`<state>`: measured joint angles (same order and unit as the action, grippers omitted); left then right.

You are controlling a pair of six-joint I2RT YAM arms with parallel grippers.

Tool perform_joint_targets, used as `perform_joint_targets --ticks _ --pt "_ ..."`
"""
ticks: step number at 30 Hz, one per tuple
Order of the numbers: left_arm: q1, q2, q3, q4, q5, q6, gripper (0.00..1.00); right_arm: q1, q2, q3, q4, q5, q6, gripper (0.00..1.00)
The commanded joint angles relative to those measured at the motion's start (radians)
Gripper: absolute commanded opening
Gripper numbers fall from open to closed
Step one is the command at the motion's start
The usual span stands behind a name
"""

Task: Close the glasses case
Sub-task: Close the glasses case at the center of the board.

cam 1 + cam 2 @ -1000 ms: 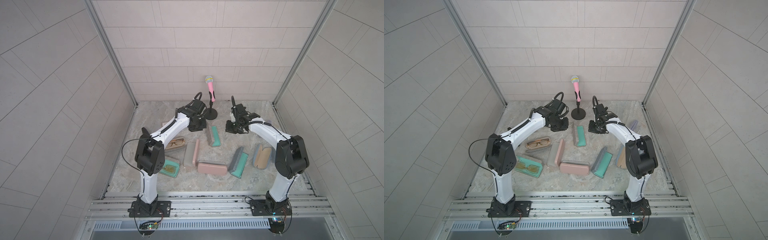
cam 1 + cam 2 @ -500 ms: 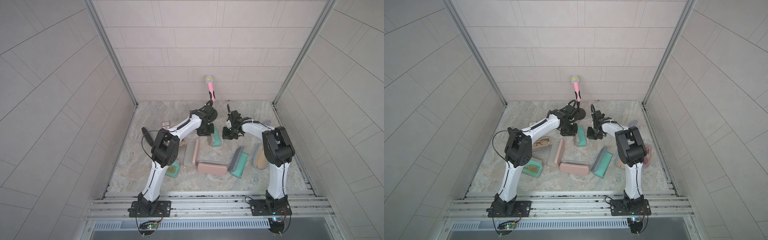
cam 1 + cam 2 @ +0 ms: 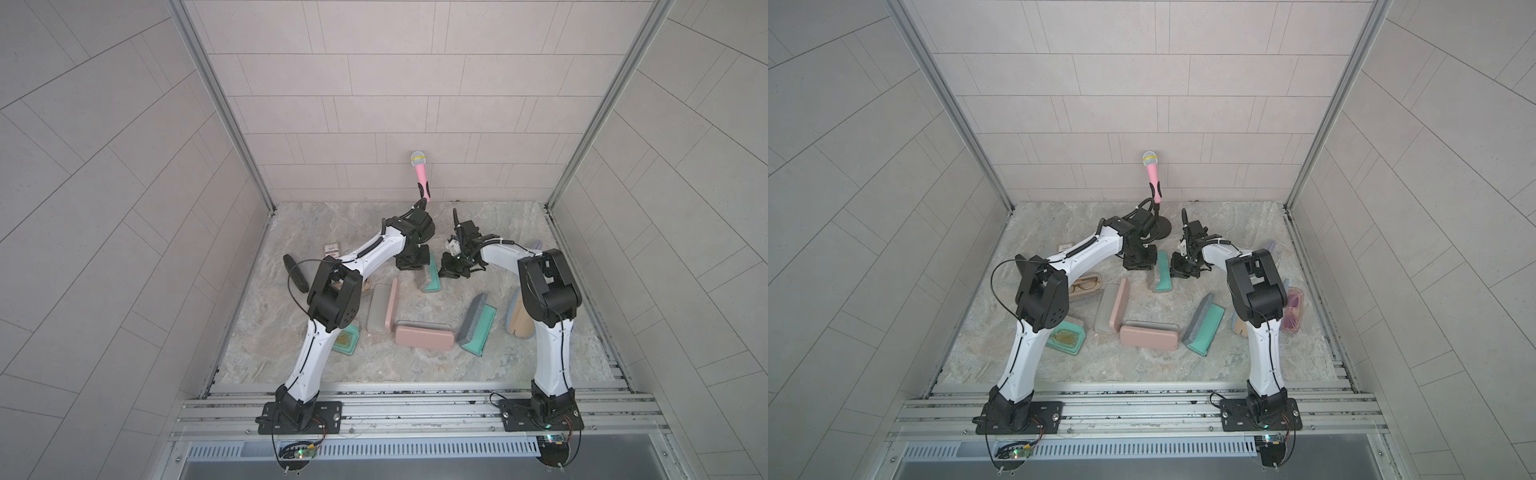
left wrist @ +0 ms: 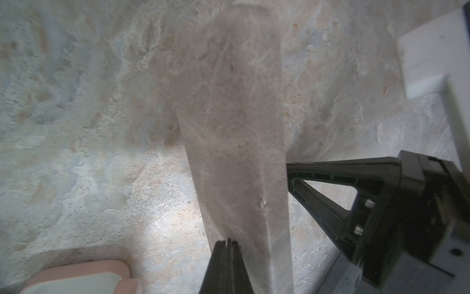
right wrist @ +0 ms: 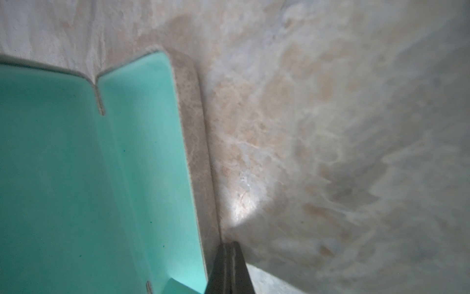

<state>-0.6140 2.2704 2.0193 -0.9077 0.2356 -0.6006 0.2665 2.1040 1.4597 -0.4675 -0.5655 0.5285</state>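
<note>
We found the open case [image 3: 432, 277] near the back middle of the table [image 3: 332, 226], lid [image 4: 234, 127] standing up, between our two grippers. The left gripper [image 4: 227, 245] was fully closed, holding nothing, at the lid's grey outside. The right gripper [image 5: 230, 246], also closed and empty, sat by the edge of the base [image 5: 101, 178].

Several hard-shell glasses cases on the marble-patterned tabletop [image 3: 332, 365] — among them three teal-lined cases [image 3: 433, 277] [image 3: 480, 328] [image 3: 353, 332], two pink cases [image 3: 423, 337] [image 3: 392, 307], one tan case [image 3: 1099, 279] and one beige case [image 3: 519, 322]. Three pairs of glasses [image 3: 1084, 286] [image 3: 1065, 337] [image 3: 1292, 309]. One pink microphone on a black stand [image 3: 420, 174], and one small card [image 3: 332, 249] — left of centre.
</note>
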Motion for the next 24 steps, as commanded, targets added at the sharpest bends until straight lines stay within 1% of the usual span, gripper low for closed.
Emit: perform_joint_targets --ticks 1,9,16,20,24 --pt "-0.028 0.038 0.033 -0.015 0.016 -0.008 0.00 0.019 0.039 0.011 0.010 -0.060 -0.007 0.00" --pt "-0.050 0.088 0.090 -0.039 0.018 -0.008 0.00 0.019 0.039 0.024 -0.002 -0.077 -0.031 0.01" --pt "-0.061 0.095 0.109 -0.051 0.009 -0.010 0.00 0.017 0.018 0.017 -0.013 -0.046 -0.036 0.01" --pt "-0.056 0.067 0.114 -0.065 -0.013 -0.001 0.00 0.016 -0.016 0.010 -0.032 0.008 -0.037 0.04" --pt "-0.036 0.002 0.113 -0.083 -0.043 0.008 0.00 0.017 -0.073 0.000 -0.057 0.071 -0.039 0.12"
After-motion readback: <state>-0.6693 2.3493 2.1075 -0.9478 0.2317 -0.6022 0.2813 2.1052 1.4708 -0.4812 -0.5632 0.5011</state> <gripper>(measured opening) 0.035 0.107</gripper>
